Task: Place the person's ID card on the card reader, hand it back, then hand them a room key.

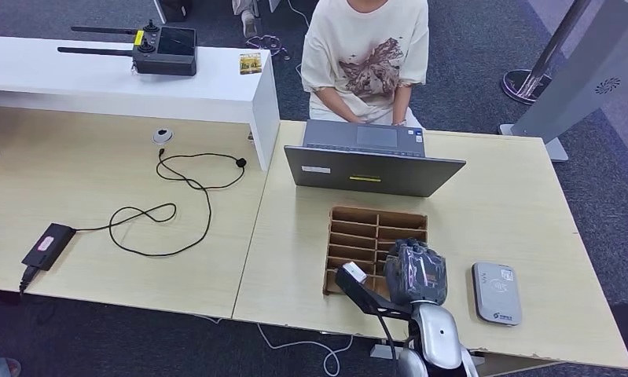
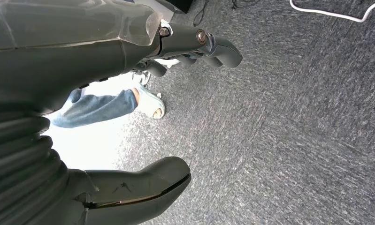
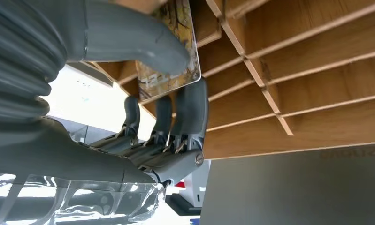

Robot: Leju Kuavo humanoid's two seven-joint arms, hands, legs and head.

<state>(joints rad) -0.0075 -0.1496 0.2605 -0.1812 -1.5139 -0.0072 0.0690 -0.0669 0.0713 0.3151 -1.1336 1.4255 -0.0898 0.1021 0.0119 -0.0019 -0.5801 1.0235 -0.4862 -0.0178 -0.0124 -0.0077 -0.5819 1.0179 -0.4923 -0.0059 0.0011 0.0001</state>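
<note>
The right hand (image 1: 415,272) hovers over the near right part of the wooden slotted tray (image 1: 376,228), which sits on the surface (image 1: 499,204) just near of the laptop (image 1: 373,161). In the right wrist view its thumb and fingers (image 3: 191,110) pinch a room key (image 3: 169,51), a thin printed card with rounded corners, at the mouth of one slot. The card is still close against the tray's dividers, so whether it is fully free of the slot cannot be told.

The card looks light, stiff and smooth-faced, so it is likely to slip if squeezed only at a corner. A flat pinch across both faces, well in from the edge, should hold it best, and it needs little force.

The card reader (image 1: 497,292) lies on the surface to the right of the hand, nothing resting on it. The person (image 1: 367,55) sits at the far side behind the laptop.

The left hand (image 2: 195,44) hangs over grey carpet, its fingers loosely parted and holding nothing.
</note>
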